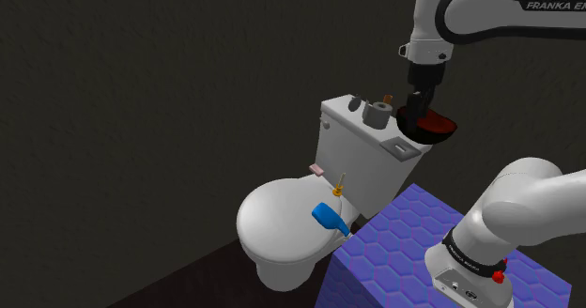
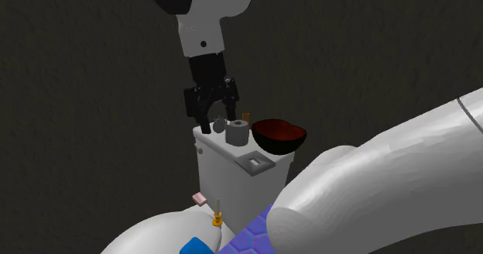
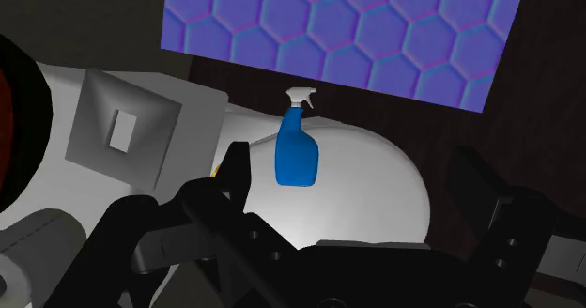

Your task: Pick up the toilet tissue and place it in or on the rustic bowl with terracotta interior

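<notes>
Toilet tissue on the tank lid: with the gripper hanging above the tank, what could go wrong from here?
1. The toilet tissue stands close beside the bowl; the open gripper, descending, might knock either one.
2. The tank lid is narrow, so a nudged roll could fall off the edge.
3. In the wrist view the roll lies off to the side of the fingers, not between them; shutting now would likely catch nothing.

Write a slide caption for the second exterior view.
Open tool hovers near a toilet tank bearing a grey tissue roll and red-lined bowl.
</notes>
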Controlling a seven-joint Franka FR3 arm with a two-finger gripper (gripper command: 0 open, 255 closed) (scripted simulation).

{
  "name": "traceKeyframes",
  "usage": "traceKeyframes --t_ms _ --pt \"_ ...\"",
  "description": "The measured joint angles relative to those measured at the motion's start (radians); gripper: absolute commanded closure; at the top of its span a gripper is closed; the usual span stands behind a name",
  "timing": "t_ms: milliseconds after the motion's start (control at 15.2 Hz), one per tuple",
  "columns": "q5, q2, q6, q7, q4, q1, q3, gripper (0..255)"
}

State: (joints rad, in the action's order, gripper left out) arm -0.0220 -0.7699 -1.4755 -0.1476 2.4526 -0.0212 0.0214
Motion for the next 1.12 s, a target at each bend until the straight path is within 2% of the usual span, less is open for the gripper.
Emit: traceKeyframes --t_ms 132,330,726,1122 --pt "-0.006 0.012 -0.012 -0.006 -0.002 0.004 -0.007 0" --pt "-0.034 0.068 -0.085 -0.04 0.0 0.023 -0.045 0" --pt "-0.078 0.249 -0.247 -0.112 -0.055 0.06 -0.127 0" --pt "-0.086 0.427 -0.375 -0.184 -0.141 0.087 -0.199 0"
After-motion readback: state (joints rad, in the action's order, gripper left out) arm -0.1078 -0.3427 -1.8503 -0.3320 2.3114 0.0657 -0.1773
